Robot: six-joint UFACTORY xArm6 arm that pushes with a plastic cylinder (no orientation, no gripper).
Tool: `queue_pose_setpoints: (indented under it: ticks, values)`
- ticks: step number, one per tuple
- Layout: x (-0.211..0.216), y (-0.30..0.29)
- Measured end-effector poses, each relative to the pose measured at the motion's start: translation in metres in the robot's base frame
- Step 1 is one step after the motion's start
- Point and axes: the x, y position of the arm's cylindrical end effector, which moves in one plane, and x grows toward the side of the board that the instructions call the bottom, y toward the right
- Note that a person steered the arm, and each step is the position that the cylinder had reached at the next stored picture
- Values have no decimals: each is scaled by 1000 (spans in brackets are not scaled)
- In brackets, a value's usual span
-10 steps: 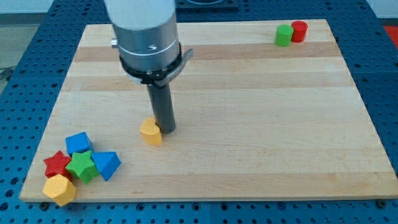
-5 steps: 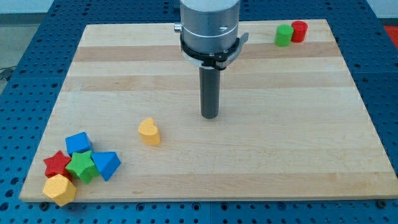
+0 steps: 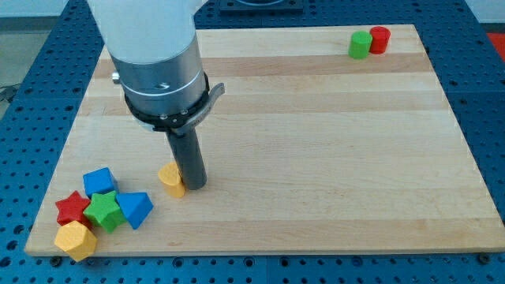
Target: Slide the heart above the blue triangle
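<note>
The yellow heart [image 3: 170, 178] lies on the wooden board at the lower left, up and to the right of the blue triangle [image 3: 136, 208]. My tip [image 3: 194, 186] touches the heart's right side and hides part of it. The blue triangle sits at the right end of a cluster in the board's bottom left corner, a small gap below and left of the heart.
The cluster also holds a blue cube [image 3: 99, 181], a red star [image 3: 72, 208], a green star [image 3: 104, 211] and a yellow hexagon [image 3: 75, 239]. A green block [image 3: 360, 44] and a red cylinder [image 3: 380, 39] stand at the top right.
My tip swung away to the right, then came back to the heart's right side. The heart has slid left and slightly down, closer to the blue triangle.
</note>
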Motion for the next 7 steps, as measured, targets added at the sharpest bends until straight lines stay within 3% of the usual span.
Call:
queue_pose_setpoints:
  ticks: [5, 6, 7]
  values:
    - [6, -53]
    - [6, -53]
    - [-24, -5]
